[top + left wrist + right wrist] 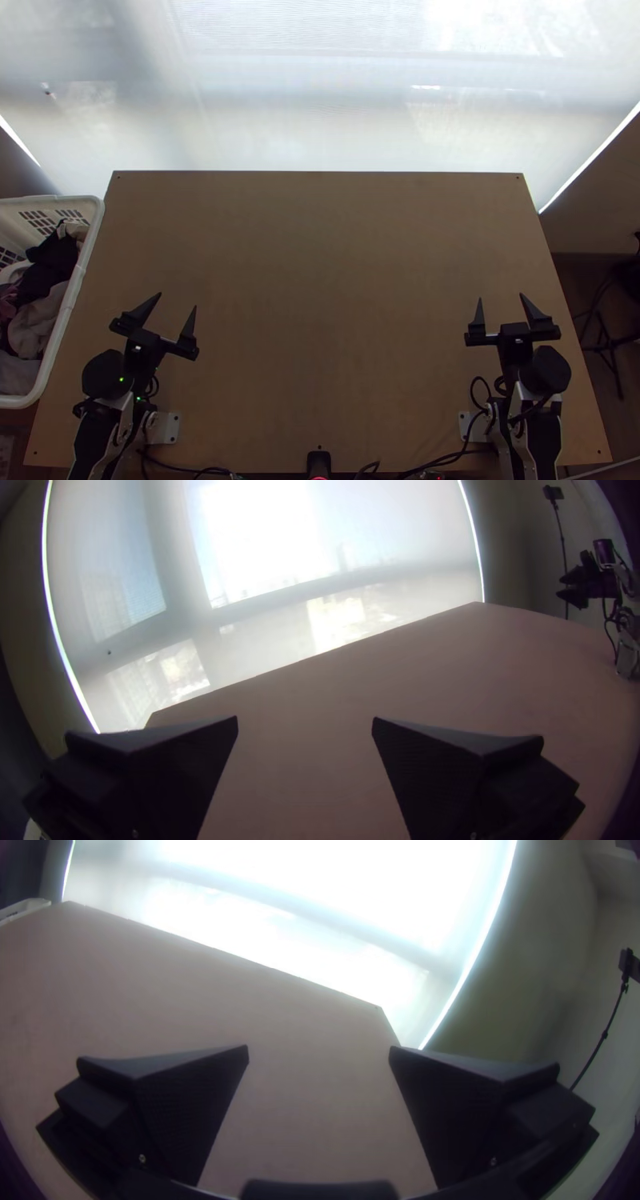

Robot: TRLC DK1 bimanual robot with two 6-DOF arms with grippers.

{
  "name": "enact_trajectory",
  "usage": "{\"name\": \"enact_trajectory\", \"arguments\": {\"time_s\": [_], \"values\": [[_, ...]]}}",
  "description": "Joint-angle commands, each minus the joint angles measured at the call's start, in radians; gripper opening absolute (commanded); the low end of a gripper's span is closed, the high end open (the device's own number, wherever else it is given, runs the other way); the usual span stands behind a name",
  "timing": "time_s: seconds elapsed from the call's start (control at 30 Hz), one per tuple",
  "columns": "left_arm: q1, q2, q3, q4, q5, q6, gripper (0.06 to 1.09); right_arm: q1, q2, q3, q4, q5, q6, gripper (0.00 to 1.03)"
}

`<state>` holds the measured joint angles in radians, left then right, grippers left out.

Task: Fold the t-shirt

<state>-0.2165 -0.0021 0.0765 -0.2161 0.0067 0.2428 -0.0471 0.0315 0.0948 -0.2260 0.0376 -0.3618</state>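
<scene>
In the top view my left gripper stands open over the table's near left part, nothing between its fingers. My right gripper is open too, over the near right part, also holding nothing. The left wrist view has the left gripper with its two black fingers wide apart; in the right wrist view the right gripper has the same wide gap. Dark, pinkish and greyish garments lie bunched in the basket at the far left; I cannot tell whether one is a t-shirt.
The white laundry basket stands against the left edge of the wooden table. Cables run along the near edge, by a small black device. A pale blind hangs beyond the far edge.
</scene>
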Motion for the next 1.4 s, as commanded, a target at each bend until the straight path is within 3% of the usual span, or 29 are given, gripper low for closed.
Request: {"name": "enact_trajectory", "arguments": {"time_s": [0.0,0.13,0.23,0.3,0.4,0.5,0.6,0.77,0.87,0.9,1.03,1.2,1.37], "values": [[-0.078,0.002,0.0,-0.002,-0.001,0.001,1.04,-0.019,0.008,0.0,0.022,0.001,0.095,0.98],[-0.06,-0.001,0.011,0.066,-0.01,-0.002,1.04,-0.017,-0.033,0.01,0.063,0.018,0.098,0.98],[-0.029,0.001,0.016,0.169,-0.063,-0.109,1.04,-0.022,-0.008,0.031,0.07,0.024,0.086,0.98],[-0.034,0.002,0.026,0.179,-0.063,-0.109,1.04,-0.016,-0.002,0.059,0.099,0.081,0.087,0.98],[-0.004,0.014,0.066,0.172,-0.086,-0.134,1.04,0.036,0.137,0.126,0.131,0.182,0.058,0.98],[0.046,0.076,0.138,0.158,-0.086,-0.158,1.04,0.032,0.331,0.23,0.131,0.194,0.066,0.98],[0.17,0.241,0.299,0.083,-0.077,-0.241,1.04,0.055,0.47,0.387,0.025,0.193,0.142,0.98],[0.488,0.537,0.64,-0.175,0.157,-0.261,1.04,0.156,0.703,0.74,-0.262,0.193,0.258,0.98],[0.769,0.712,0.852,-0.381,0.487,-0.235,1.03,0.176,0.812,0.933,-0.392,0.189,0.3,0.98],[0.839,0.751,0.901,-0.43,0.562,-0.218,1.03,0.187,0.851,0.994,-0.438,0.191,0.3,0.98],[0.947,0.907,1.077,-0.634,0.572,-0.094,1.03,0.233,0.999,1.24,-0.635,0.191,0.323,0.98],[1.086,1.079,1.215,-0.813,0.569,0.231,1.03,0.289,1.137,1.473,-0.852,0.189,0.399,0.98],[1.166,1.165,1.218,-0.853,0.535,0.487,1.03,0.322,1.206,1.593,-0.928,0.166,0.416,0.98]]}}
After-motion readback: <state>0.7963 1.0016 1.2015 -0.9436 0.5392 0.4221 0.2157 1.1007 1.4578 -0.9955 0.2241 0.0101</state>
